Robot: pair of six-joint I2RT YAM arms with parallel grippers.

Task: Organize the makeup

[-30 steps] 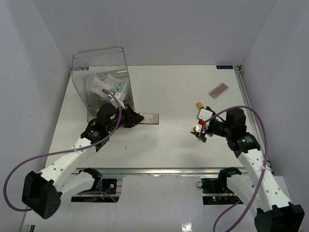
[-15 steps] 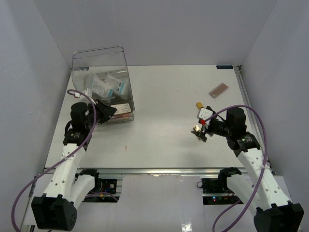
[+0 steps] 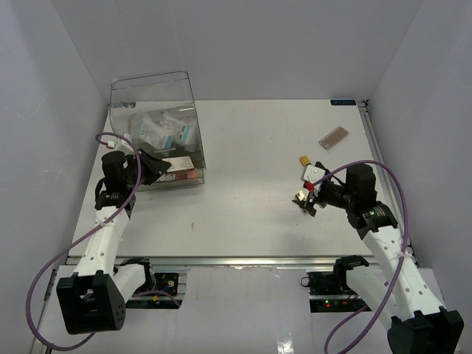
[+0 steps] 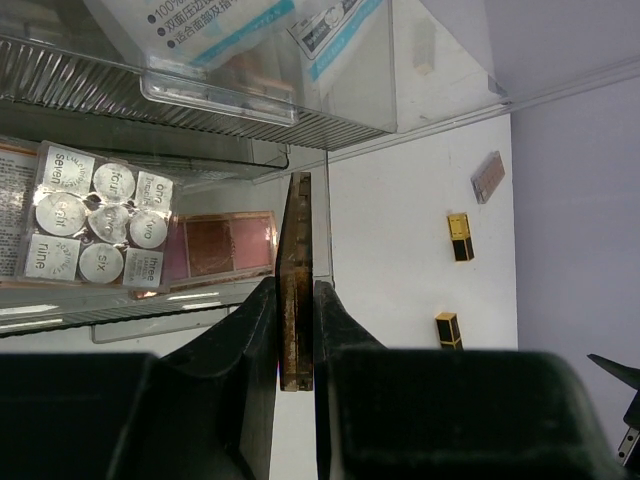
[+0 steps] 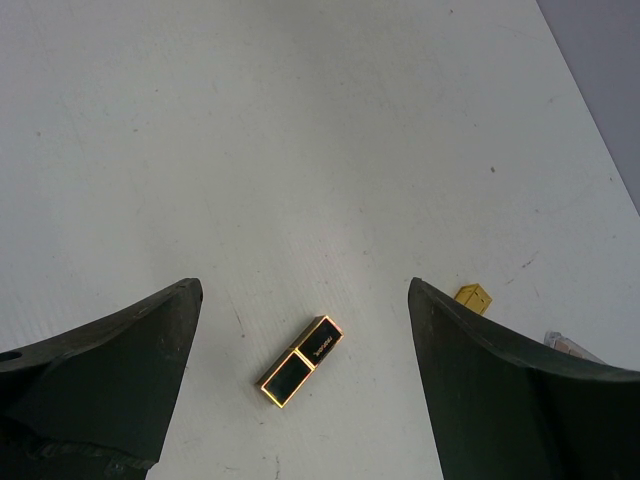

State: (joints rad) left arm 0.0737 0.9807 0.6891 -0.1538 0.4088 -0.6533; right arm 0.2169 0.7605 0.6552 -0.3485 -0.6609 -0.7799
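Note:
In the left wrist view my left gripper (image 4: 295, 287) is shut on a thin brown palette (image 4: 297, 225), seen edge-on, in front of the clear box (image 4: 330, 120). The box holds labelled packets (image 4: 215, 25), a palette of round numbered pans (image 4: 95, 225) and a pink palette (image 4: 222, 245). From above, that gripper (image 3: 157, 167) sits at the box's (image 3: 151, 92) near left side. My right gripper (image 5: 303, 300) is open above a black-and-gold tube (image 5: 300, 361) lying on the table. A small gold tube (image 5: 474, 297) lies just beyond the right finger.
A tan palette (image 3: 333, 137) lies at the far right of the table, and the gold tube (image 3: 304, 160) lies just beyond my right gripper (image 3: 303, 200). White walls close in the table on the left, back and right.
The left arm has swung left from the table's middle to the clear box, carrying the palette. The right arm has not moved.

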